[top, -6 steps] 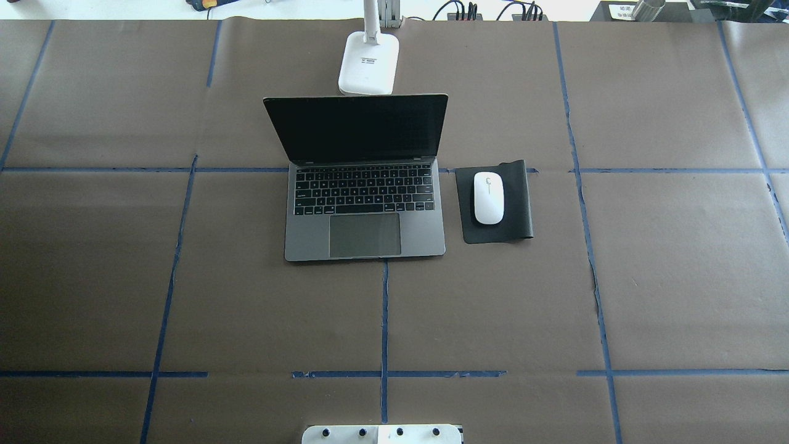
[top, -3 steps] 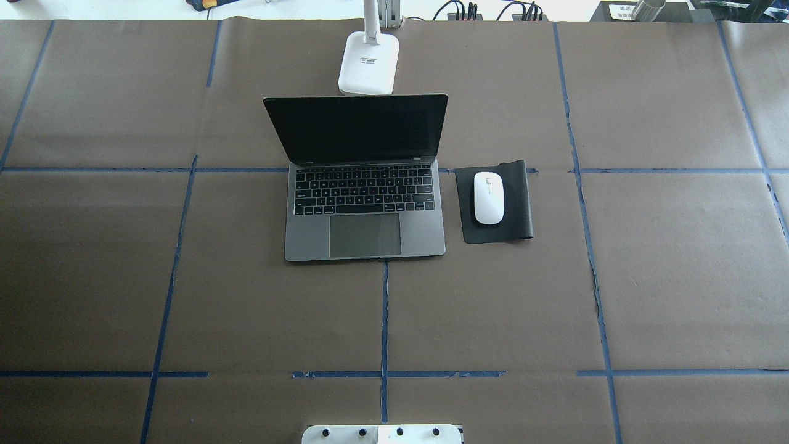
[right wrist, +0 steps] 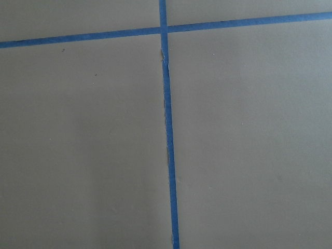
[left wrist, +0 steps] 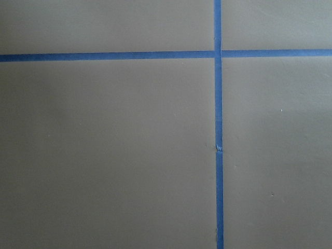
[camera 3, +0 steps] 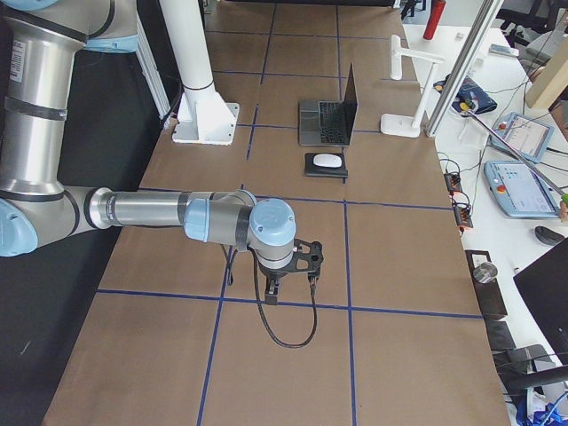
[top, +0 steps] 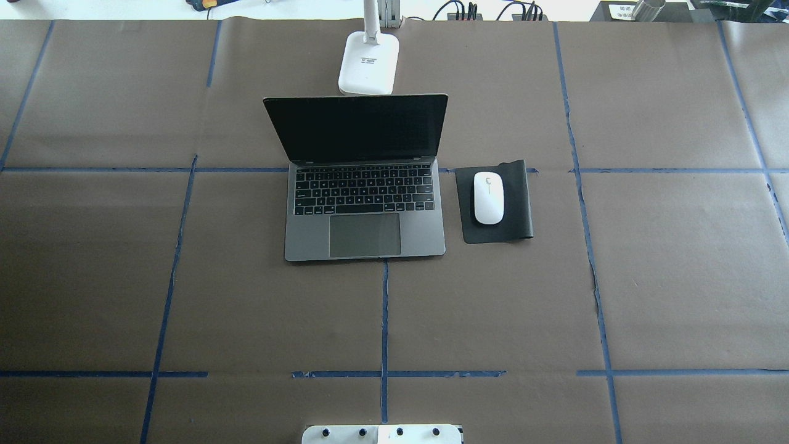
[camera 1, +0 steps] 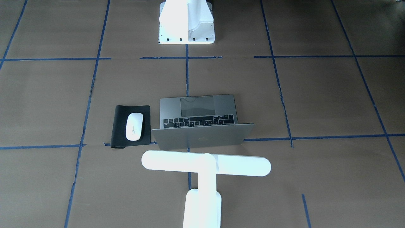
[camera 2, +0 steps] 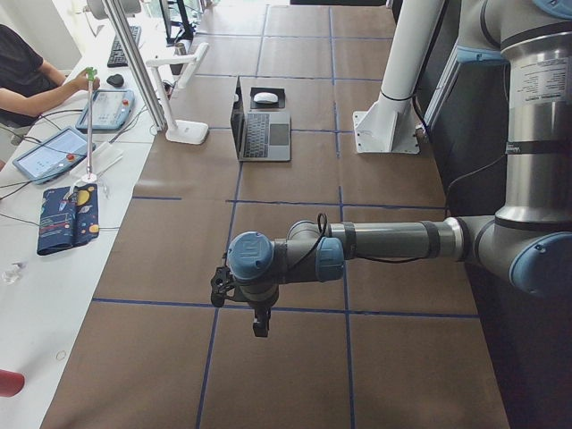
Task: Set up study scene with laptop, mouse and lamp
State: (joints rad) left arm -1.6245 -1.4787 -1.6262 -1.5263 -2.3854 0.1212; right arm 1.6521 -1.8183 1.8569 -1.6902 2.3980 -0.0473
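The grey laptop (top: 365, 209) stands open at the table's middle, its dark screen facing the robot; it also shows in the front-facing view (camera 1: 202, 110). The white mouse (top: 488, 197) lies on a black mat (top: 519, 209) just right of the laptop. The white T-shaped lamp (camera 1: 205, 164) stands behind the laptop, with its base (top: 368, 63) at the table's far edge. My left gripper (camera 2: 259, 320) and right gripper (camera 3: 286, 277) hang over bare paper far from these things. They show only in the side views, so I cannot tell whether they are open or shut.
The robot's white bolted pedestal (camera 1: 186, 22) stands at the near table edge. Brown paper with blue tape lines (left wrist: 218, 155) covers the table. An operators' bench with tablets (camera 2: 54, 152) and cables runs along the far side.
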